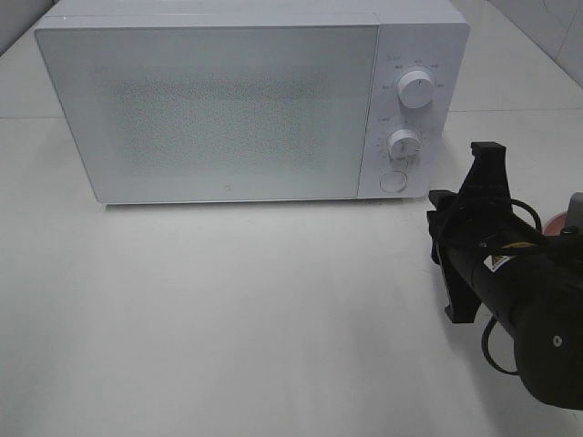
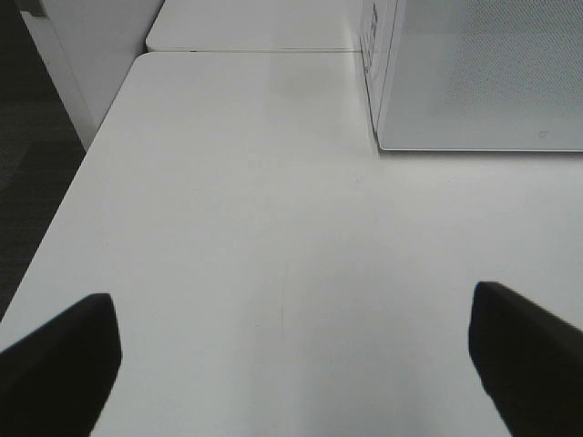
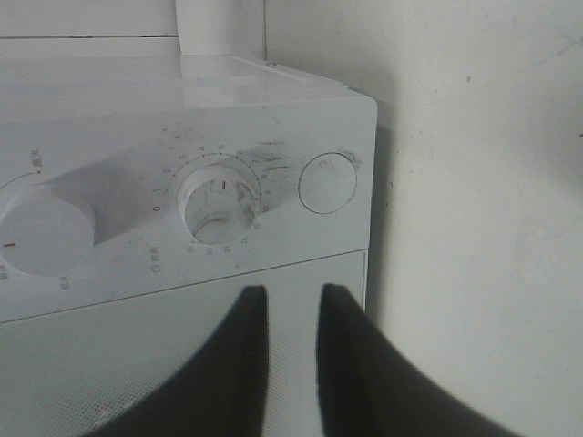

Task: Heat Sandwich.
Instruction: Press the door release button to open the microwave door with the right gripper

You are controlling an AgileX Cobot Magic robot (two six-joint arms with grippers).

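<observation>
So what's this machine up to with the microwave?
The right claw, pinched almost shut and holding nothing, is pointed at the microwave, near its lower knob and round button. The door is closed. The left claw hangs wide open over the table, holding nothing. No sandwich is in view.

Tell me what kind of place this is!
Probably a robot testing room set up like a kitchen: a white microwave sits on a plain white table, and a black robot arm reaches beside it.
</observation>
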